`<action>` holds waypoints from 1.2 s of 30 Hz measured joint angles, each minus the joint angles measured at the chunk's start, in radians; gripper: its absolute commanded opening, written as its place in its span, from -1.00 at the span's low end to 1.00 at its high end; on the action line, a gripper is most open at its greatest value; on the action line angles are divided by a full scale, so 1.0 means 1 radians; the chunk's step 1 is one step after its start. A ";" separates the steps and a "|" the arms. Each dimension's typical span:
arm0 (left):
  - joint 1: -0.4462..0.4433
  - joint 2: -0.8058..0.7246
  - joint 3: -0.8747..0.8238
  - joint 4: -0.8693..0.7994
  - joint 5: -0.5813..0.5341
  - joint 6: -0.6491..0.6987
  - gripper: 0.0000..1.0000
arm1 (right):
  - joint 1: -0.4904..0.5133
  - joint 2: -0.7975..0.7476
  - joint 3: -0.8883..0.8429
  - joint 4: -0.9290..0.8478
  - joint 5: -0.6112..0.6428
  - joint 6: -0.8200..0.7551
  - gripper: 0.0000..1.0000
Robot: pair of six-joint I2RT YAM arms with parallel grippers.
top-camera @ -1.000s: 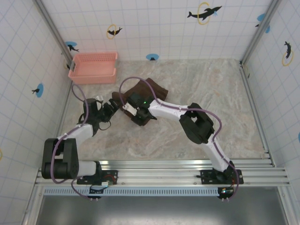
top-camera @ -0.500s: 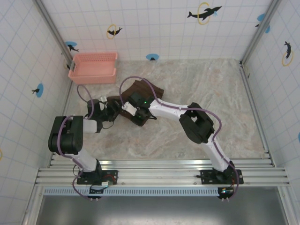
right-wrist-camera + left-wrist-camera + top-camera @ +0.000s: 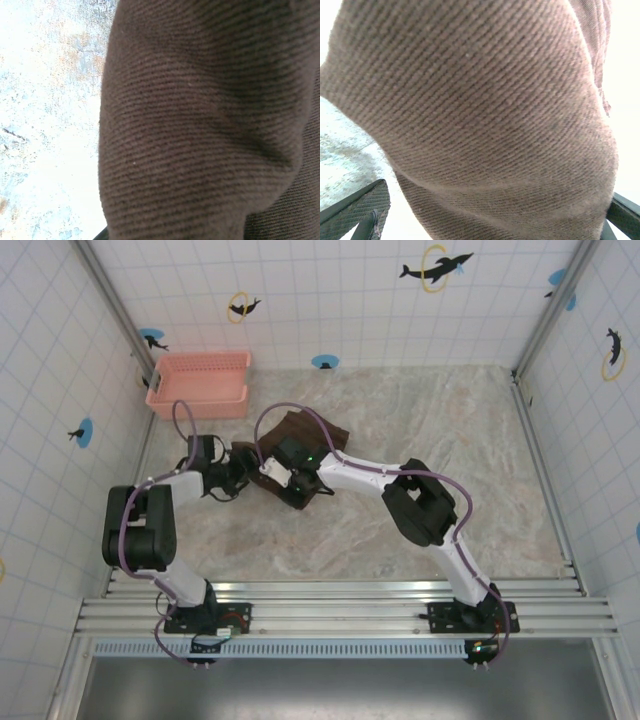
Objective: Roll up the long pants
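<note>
At your far left, the pink plastic basket (image 3: 198, 383) sits in the back corner of the marbled table (image 3: 470, 420), against the tiled wall and well apart from the cloth. Just right of it and nearer to you, your left gripper (image 3: 238, 472) reaches in low to the left end of the long pants (image 3: 310, 430). In the left wrist view its fingers (image 3: 362, 207) stand wide apart at the bottom corners, with a thick bulge of brown ribbed fabric between them. The pants lie bunched into a compact dark-brown bundle left of the table's centre, under and behind your right gripper. Your right gripper (image 3: 272, 468) rests on top of that bundle, just beside the left one. In the right wrist view a rounded fold of the pants is pressed up close, with pale table to its left. You cannot tell there whether the right jaws are clamped or apart.
</note>
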 measured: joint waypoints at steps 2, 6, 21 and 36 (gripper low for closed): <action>0.000 0.008 0.012 -0.032 -0.007 0.013 0.95 | 0.000 0.000 0.000 0.002 -0.001 0.000 -1.00; 0.000 0.034 0.028 -0.046 -0.006 0.022 0.95 | 0.000 0.000 -0.001 0.003 -0.003 0.000 -1.00; 0.000 0.150 -0.264 0.785 0.013 -0.190 0.59 | -0.002 0.007 -0.002 0.032 -0.051 -0.003 -1.00; 0.010 0.453 -0.300 1.418 0.082 -0.392 -1.00 | -0.006 0.021 0.006 0.061 -0.074 0.002 -1.00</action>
